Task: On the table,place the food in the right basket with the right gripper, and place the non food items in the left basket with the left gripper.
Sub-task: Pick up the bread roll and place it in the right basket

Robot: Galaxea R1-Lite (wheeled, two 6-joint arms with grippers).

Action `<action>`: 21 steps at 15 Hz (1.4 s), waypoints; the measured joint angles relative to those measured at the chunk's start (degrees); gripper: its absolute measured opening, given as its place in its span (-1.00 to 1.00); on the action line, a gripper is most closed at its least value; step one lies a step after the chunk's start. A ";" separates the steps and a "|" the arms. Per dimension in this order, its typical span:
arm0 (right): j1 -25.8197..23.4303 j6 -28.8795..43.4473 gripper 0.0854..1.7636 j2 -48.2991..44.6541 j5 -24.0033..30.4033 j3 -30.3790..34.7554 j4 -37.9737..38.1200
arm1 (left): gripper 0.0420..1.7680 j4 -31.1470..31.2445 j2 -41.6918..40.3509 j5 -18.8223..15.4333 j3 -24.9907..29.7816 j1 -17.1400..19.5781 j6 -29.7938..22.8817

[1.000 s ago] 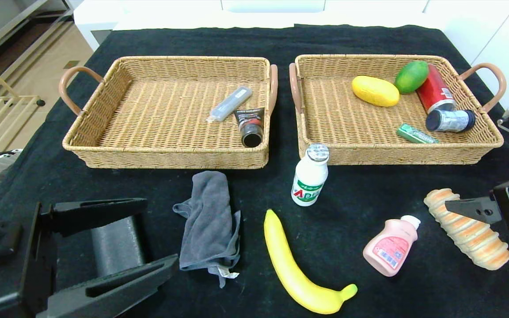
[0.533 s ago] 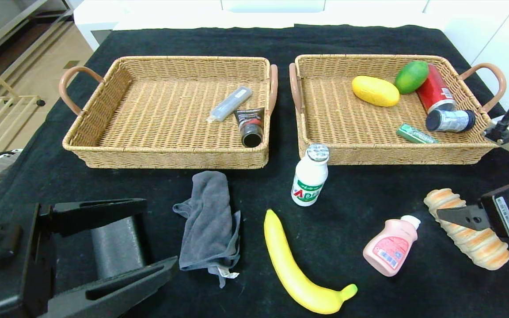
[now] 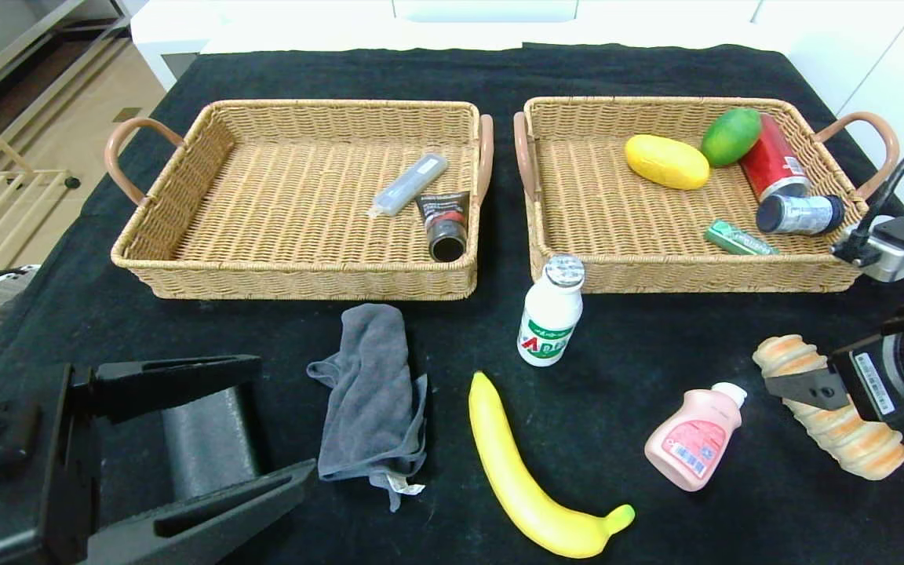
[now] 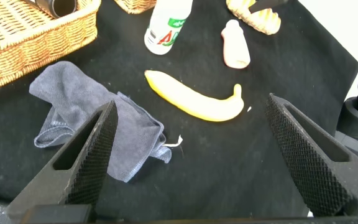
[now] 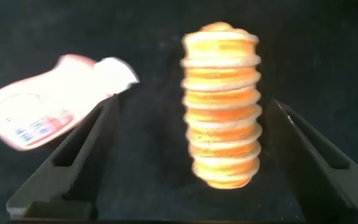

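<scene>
The right tool [image 3: 793, 386] has moved in the last second. Before, it was a little higher and more to the robot's right side over the long ridged bread roll with brown and cream stripes [image 3: 829, 406]; now it has come lower and more inward, and its dark fingertip covers the middle part of the roll in the head view. In the right wrist view the two fingers are spread wide, one on each side of the bread roll [image 5: 221, 104], and they do not yet touch it. The roll lies on the black cloth-covered bench [image 3: 640, 337], well apart from the right wicker basket with brown handles [image 3: 703, 275].

For the task, I judge that this is the approach to take the roll, which is food and belongs in the right basket. The fingers must still go down and press together around it. The pink plastic bottle with white cap [image 3: 694, 438] lies just beside the roll, so one finger passes near it.

The left tool [image 3: 185, 439] has not changed: it stays well above the near left of the bench, its fingers spread apart with nothing between them. Near it lie the crumpled grey cloth [image 3: 369, 392] and the long yellow banana [image 3: 534, 482].
</scene>
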 joint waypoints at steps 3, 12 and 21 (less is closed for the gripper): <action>-2.67 -0.85 0.94 1.84 0.04 -0.04 -1.10 | 0.94 -0.20 0.02 0.00 0.39 0.00 0.22; -6.67 -1.49 0.94 5.75 0.41 0.49 -3.63 | 0.94 -0.22 0.11 0.00 0.69 0.00 0.33; -7.24 -1.33 0.94 7.83 0.39 2.21 -6.78 | 0.94 -0.20 0.02 0.00 -1.38 -0.02 0.72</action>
